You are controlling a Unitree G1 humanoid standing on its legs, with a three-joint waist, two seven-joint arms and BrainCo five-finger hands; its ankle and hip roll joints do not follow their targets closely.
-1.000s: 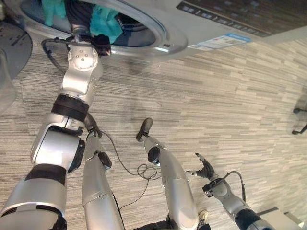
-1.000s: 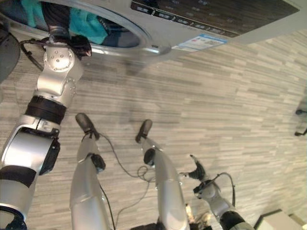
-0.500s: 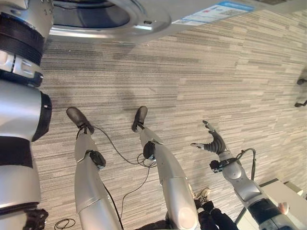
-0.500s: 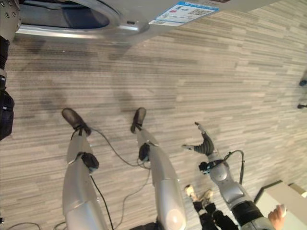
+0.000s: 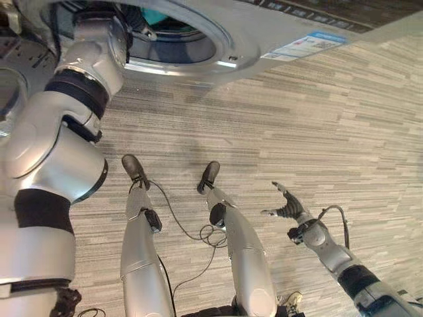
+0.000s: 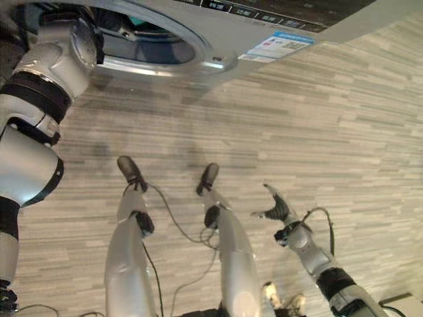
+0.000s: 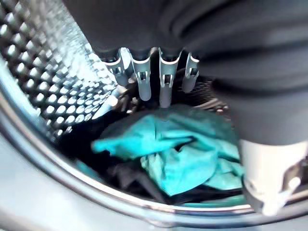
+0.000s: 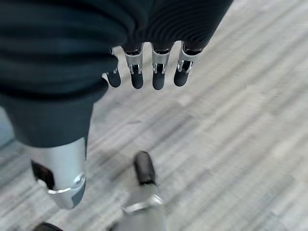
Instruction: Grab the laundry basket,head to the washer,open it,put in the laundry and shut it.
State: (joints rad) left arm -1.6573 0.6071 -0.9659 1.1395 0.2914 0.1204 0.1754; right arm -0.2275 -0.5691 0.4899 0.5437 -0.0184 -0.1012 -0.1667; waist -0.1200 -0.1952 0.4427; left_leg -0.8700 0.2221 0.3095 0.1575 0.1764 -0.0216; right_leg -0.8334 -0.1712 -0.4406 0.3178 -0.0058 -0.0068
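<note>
Washer (image 5: 277,30): standing ahead of me, its round opening facing me with a bright metal rim; I am reaching my left arm into that opening.

Left hand (image 7: 154,77): I am holding it inside the drum (image 7: 53,72), fingers hanging straight and relaxed, gripping nothing. The perforated drum wall is curving close beside the fingertips.

Laundry (image 7: 183,154): teal cloth with some dark cloth mixed in, lying in a heap in the bottom of the drum, just past my left fingertips and apart from them. A little teal is also showing through the opening in the head views.

Right hand (image 5: 285,206): I am holding it low at my right side, well apart from the washer, fingers spread and loosely straight, thumb out, empty. Striped grey floor (image 5: 344,132) is lying beneath it.
</note>
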